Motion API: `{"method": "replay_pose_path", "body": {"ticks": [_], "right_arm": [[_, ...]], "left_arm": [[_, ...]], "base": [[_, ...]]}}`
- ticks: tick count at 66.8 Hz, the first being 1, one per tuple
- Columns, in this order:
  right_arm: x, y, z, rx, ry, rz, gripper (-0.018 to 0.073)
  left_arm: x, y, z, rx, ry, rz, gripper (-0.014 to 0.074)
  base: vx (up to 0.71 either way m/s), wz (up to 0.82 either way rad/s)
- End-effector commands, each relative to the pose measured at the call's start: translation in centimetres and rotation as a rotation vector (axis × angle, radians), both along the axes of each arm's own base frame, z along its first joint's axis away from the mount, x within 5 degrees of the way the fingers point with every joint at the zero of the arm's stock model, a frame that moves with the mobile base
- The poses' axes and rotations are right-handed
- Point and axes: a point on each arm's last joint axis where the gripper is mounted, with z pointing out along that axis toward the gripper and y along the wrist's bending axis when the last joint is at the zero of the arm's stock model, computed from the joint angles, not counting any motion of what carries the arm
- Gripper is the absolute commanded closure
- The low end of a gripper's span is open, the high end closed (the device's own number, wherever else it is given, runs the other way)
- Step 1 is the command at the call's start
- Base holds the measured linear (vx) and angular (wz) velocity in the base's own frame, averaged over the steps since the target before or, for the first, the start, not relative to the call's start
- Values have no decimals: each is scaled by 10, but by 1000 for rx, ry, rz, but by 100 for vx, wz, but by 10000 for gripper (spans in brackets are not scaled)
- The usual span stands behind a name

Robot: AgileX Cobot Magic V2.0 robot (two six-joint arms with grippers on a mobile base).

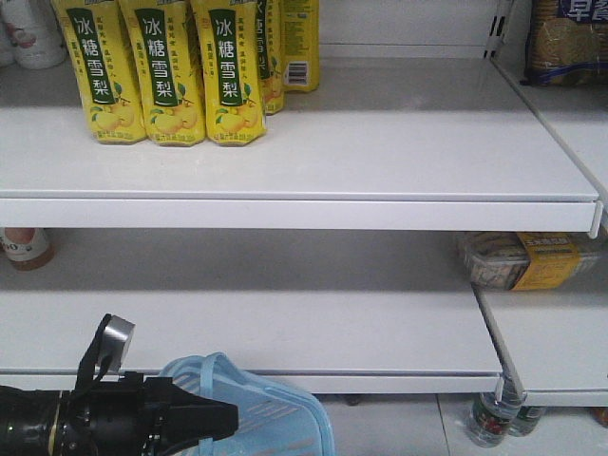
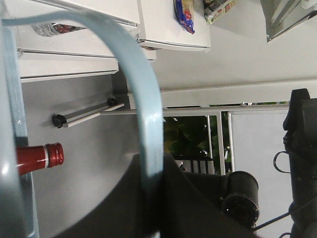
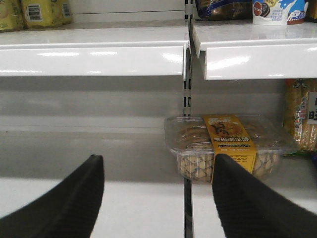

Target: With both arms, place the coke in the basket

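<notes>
The left gripper [image 1: 223, 418] is clamped on the basket [image 1: 275, 408] handle [image 2: 143, 109], holding it below the shelf [image 1: 285, 332] to receive items; the right gripper's fingers [image 3: 64, 208] are apart, empty, facing shelves; no coke can is visible

The front view looks level and close at white metal store shelves [image 1: 285, 152], with a light blue slotted plastic basket [image 1: 275, 408] low in the foreground. The left wrist view is rolled sideways, pressed right against that basket's thin pale blue handle [image 2: 146, 124], looking past it to shelving. The right wrist view faces the shelves straight on, near, between its own black fingers [image 3: 64, 203]. It shares a clear plastic biscuit box with a yellow label [image 3: 225, 146] with the front view [image 1: 532, 258].
</notes>
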Motion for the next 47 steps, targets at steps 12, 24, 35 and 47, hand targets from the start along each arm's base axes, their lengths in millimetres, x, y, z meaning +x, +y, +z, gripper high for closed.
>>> {"method": "replay_pose_path", "body": {"ticks": [12,24,35,47], "right_arm": [[0,-3,15,-69,-94,-29,258],[0,-3,14,-90,-80,-29,576],[0,-3,14,-90,-80,-29,568],[0,-3,14,-87,-80,-29,568]], "left_arm": [[0,-7,37,-302,-86,-50,603],[0,-7,37,-302,-86,-50,603],[0,-7,37,-302,-86,-50,603],[0,-7,37,-302,-86,-50,603]], "base": [[0,0],[0,0],[0,0],[0,0]]}}
